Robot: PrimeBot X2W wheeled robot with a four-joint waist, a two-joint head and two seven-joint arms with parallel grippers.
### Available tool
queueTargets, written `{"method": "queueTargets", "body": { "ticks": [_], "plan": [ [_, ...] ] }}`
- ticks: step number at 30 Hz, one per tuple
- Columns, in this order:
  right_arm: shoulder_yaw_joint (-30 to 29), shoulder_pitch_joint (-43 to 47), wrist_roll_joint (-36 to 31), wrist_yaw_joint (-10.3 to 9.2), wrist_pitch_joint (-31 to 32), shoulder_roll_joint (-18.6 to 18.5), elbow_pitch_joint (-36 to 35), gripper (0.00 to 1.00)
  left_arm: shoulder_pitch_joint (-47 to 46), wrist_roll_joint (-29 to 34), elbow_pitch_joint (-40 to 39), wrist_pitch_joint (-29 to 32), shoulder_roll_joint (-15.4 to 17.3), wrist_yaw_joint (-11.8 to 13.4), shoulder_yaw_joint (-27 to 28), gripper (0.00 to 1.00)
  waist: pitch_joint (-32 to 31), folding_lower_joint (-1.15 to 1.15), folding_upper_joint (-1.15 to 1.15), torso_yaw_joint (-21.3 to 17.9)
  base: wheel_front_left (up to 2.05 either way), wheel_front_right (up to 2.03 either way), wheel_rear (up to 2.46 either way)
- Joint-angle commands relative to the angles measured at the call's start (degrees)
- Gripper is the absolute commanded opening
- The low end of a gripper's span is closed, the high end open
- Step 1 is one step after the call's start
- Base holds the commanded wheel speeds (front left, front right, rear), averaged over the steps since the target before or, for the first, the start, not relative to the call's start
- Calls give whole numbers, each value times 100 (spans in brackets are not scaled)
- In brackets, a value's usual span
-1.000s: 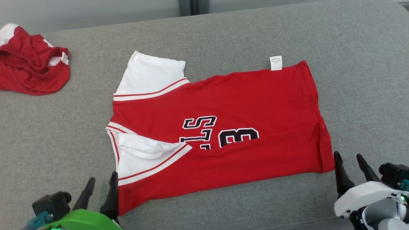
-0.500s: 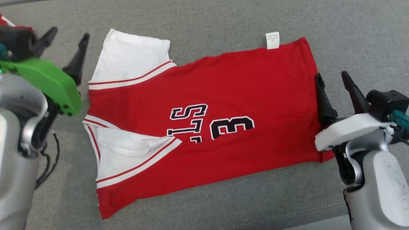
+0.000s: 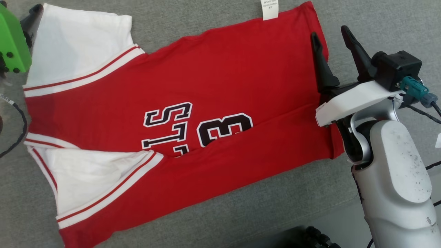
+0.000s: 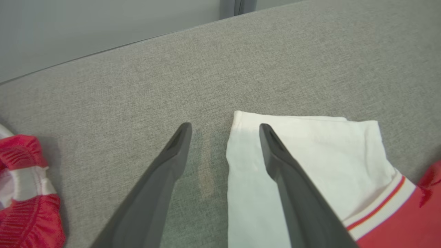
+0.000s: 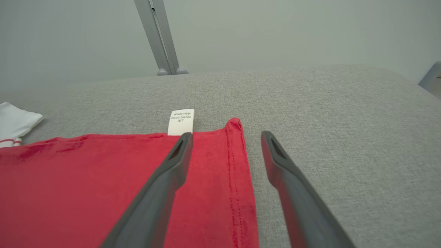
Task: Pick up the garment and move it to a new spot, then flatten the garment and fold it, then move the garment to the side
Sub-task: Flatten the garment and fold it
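Two hands, both spread wide, neither holding anything. A second ago both sat at the near edge of the red jersey with white sleeves and black lettering (image 3: 220, 79); now each stands by a far corner. The head camera has dipped closer, so the cloth's shift in that view is not its own; it lies as before, spread on the grey fabric worktop (image 3: 379, 17), with the near side folded over the lettering.

Left hand (image 4: 224, 127): the white sleeve (image 4: 310, 155) has its edge between the fingers, with the right finger over cloth and the left over bare worktop. Right hand (image 5: 226, 136): the red hem runs between the fingers, and the white care label (image 5: 181, 122) is just beyond the left fingertip. Whether any tip touches cloth, I cannot tell.

Well off to the left hand's left lies a crumpled red-and-white garment (image 4: 24, 193). A black cable (image 3: 17, 131) trails behind the left hand.
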Motion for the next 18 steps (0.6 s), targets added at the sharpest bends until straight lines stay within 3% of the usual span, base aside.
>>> {"method": "queueTargets", "body": {
  "ticks": [1,12,13,14,16,18],
  "plan": [
    [7,-119,-1,-9,-53,-4,41,100,-80,-70,23,125,113,-8,39,100,361,-1,0,-387,0,0,0],
    [43,-441,10,-9,-160,-3,288,100,272,-251,-120,823,330,309,111,100,491,-1,0,-532,0,0,0],
    [71,-490,-25,-9,-139,-3,306,100,299,-272,-148,835,321,318,110,93,495,-1,0,-525,0,0,0],
    [116,-568,-65,-9,-113,-5,329,100,329,-306,-193,831,308,318,110,58,497,-1,0,-511,0,0,0],
    [211,-734,-126,-9,-14,-62,394,100,358,-365,-259,782,258,259,101,0,485,-1,0,-466,0,0,0],
    [350,-938,-164,-9,144,-157,516,100,359,-401,-315,709,212,206,87,0,455,-1,0,-399,0,0,0]
  ]
}}
